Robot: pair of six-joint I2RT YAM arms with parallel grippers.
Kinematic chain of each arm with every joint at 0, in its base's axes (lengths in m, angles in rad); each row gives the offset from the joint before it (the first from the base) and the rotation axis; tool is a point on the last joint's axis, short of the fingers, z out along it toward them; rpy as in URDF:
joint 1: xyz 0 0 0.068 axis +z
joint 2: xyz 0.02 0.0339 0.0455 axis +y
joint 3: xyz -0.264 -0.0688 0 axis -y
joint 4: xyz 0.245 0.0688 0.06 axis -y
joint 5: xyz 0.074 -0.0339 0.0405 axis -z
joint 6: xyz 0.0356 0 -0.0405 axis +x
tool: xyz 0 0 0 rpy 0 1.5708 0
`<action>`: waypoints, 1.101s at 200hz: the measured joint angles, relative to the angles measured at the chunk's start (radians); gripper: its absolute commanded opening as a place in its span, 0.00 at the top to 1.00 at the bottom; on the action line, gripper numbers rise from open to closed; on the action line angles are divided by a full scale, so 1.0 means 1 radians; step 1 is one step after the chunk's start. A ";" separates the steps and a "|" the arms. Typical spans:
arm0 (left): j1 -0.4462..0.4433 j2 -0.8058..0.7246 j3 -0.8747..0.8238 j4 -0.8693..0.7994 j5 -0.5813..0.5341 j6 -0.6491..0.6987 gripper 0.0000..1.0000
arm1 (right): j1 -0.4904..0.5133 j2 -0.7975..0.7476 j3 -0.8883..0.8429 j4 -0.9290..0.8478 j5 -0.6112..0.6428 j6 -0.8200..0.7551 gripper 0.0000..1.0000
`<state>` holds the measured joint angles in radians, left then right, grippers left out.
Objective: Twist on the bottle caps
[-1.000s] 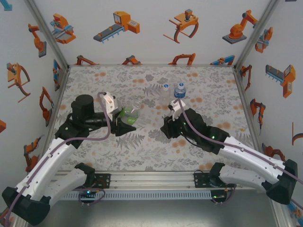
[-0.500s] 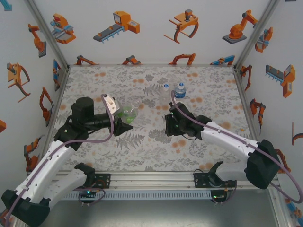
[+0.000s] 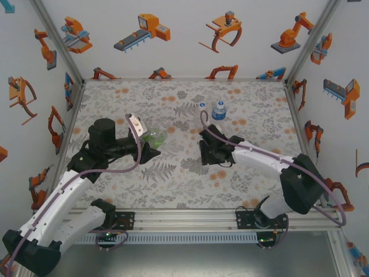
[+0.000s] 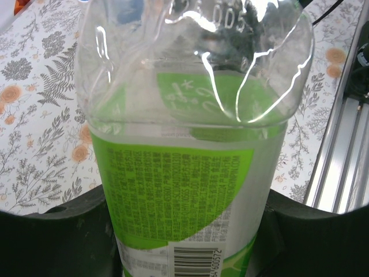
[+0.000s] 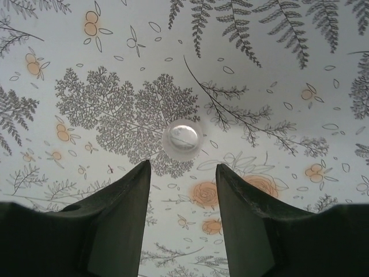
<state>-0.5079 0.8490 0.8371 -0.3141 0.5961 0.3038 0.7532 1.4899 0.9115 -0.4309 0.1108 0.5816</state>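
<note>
My left gripper (image 3: pixel 150 146) is shut on the green-labelled bottle (image 3: pixel 155 137), which lies tilted above the table. In the left wrist view this bottle (image 4: pixel 184 167) runs up between both dark fingers (image 4: pixel 52 236), its clear base toward the camera. My right gripper (image 3: pixel 210 153) points down at the table centre, open. In the right wrist view a small pale round cap (image 5: pixel 183 139) lies flat on the cloth just beyond the open gripper (image 5: pixel 183 166), untouched. The blue-labelled bottle (image 3: pixel 218 110) stands at the back, with a small colourless bottle (image 3: pixel 202 105) to its left.
The floral tablecloth (image 3: pixel 173 179) covers the table. White walls with orange robot prints enclose it on three sides. An aluminium rail (image 3: pixel 184 214) runs along the near edge, seen too in the left wrist view as a rail (image 4: pixel 340 161) at right.
The right arm has swung its elbow in to the left and its gripper has turned down over the table. The left gripper has shifted slightly back with the green bottle.
</note>
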 measured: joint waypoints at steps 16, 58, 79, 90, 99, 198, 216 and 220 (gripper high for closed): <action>0.000 0.004 -0.002 -0.001 -0.009 0.000 0.87 | 0.000 0.039 0.020 0.005 -0.008 -0.003 0.55; 0.000 0.005 -0.002 -0.001 -0.025 0.000 0.87 | 0.000 0.074 0.033 0.023 -0.013 -0.006 0.58; 0.000 0.005 -0.002 -0.001 -0.028 0.000 0.87 | 0.000 0.083 0.033 0.027 -0.014 -0.006 0.58; 0.000 0.005 -0.002 -0.002 -0.028 0.000 0.87 | 0.000 0.086 0.033 0.029 -0.016 -0.006 0.58; 0.000 0.005 -0.002 -0.002 -0.028 0.000 0.87 | 0.000 0.089 0.033 0.029 -0.018 -0.006 0.58; 0.000 0.005 -0.002 -0.002 -0.031 0.003 0.87 | 0.000 0.094 0.033 0.039 -0.024 -0.006 0.58; 0.000 0.005 -0.002 -0.002 -0.031 0.003 0.87 | 0.000 0.099 0.033 0.039 -0.024 -0.006 0.57; 0.000 0.005 -0.002 -0.002 -0.031 0.003 0.87 | 0.000 0.100 0.033 0.039 -0.024 -0.006 0.57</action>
<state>-0.5079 0.8539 0.8352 -0.3164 0.5648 0.3073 0.7532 1.5898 0.9447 -0.3923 0.0868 0.5751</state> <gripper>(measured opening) 0.550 0.423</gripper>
